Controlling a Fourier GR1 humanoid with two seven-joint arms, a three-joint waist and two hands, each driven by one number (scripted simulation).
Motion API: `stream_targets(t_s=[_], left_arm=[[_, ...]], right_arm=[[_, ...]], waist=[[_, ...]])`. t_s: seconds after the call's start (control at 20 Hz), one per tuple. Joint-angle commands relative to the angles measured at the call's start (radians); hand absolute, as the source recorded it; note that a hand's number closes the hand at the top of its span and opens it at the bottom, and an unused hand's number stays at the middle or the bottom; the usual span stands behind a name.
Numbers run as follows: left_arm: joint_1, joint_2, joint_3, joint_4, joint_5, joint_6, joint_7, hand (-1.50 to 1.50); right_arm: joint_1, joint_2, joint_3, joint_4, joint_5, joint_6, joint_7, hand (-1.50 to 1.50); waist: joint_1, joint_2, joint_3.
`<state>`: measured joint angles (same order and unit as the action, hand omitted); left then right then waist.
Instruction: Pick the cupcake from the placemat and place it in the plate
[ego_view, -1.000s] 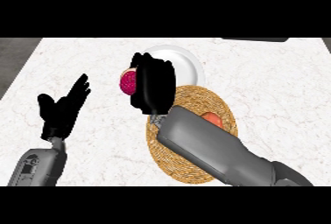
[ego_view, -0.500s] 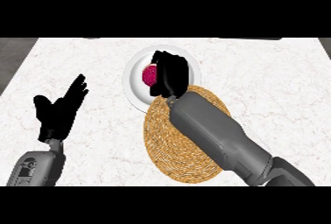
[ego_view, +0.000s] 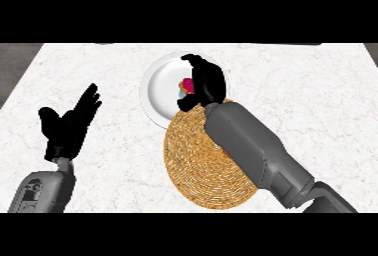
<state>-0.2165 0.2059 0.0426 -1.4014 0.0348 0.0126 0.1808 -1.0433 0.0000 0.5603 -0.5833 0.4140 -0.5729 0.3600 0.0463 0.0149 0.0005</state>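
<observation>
- The right hand (ego_view: 204, 82) is out over the white plate (ego_view: 159, 87), fingers opened away from the cupcake (ego_view: 187, 86), of which only a bit of pink top and blue-ish wrapper peeks out on the hand's left side.
- So the cupcake lies between the fingers and thumb of that hand, on its palm side, at about the plate's middle. Whether it already touches the plate I cannot tell from above.
- The cupcake is too hidden to tell its axis. The right forearm runs from the lower right up across the placemat (ego_view: 196, 167) toward the plate.
- To my eye the coming move turns on opening wider and drawing clear of the cupcake; the plate's bare white lies to the hand's left.
- The plate's near rim touches or slightly overlaps the woven placemat's far edge, just beneath the wrist; a withdrawal back along the forearm's line would pass over that edge.
- The left hand (ego_view: 69, 127) rests open, fingers up, at the left of the counter (ego_view: 317, 95), well apart from the plate and far less near than the right.
</observation>
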Motion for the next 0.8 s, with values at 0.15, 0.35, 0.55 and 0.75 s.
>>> stream_targets(t_s=[0.15, 0.35, 0.55, 0.75], left_arm=[[0.013, 0.007, 0.014, 0.018, 0.010, -0.022, -0.030, 0.00], [-0.035, -0.006, 0.006, 0.043, -0.012, 0.003, -0.009, 0.00], [0.027, 0.011, 0.026, 0.009, 0.006, -0.012, -0.017, 0.00], [0.057, 0.014, 0.014, 0.022, -0.015, -0.025, -0.066, 0.00]], right_arm=[[0.012, 0.000, -0.042, -0.149, -0.100, -0.124, -0.260, -1.50], [0.006, 0.000, -0.063, -0.242, -0.252, -0.113, -0.337, -1.50], [0.075, 0.000, -0.121, -0.334, -0.396, -0.077, -0.286, -1.50], [0.093, 0.000, -0.174, -0.337, -0.539, 0.054, -0.307, -1.50]], waist=[[-0.010, -0.006, 0.000], [-0.006, -0.003, 0.000], [-0.020, -0.013, 0.000], [-0.021, -0.010, 0.000]])
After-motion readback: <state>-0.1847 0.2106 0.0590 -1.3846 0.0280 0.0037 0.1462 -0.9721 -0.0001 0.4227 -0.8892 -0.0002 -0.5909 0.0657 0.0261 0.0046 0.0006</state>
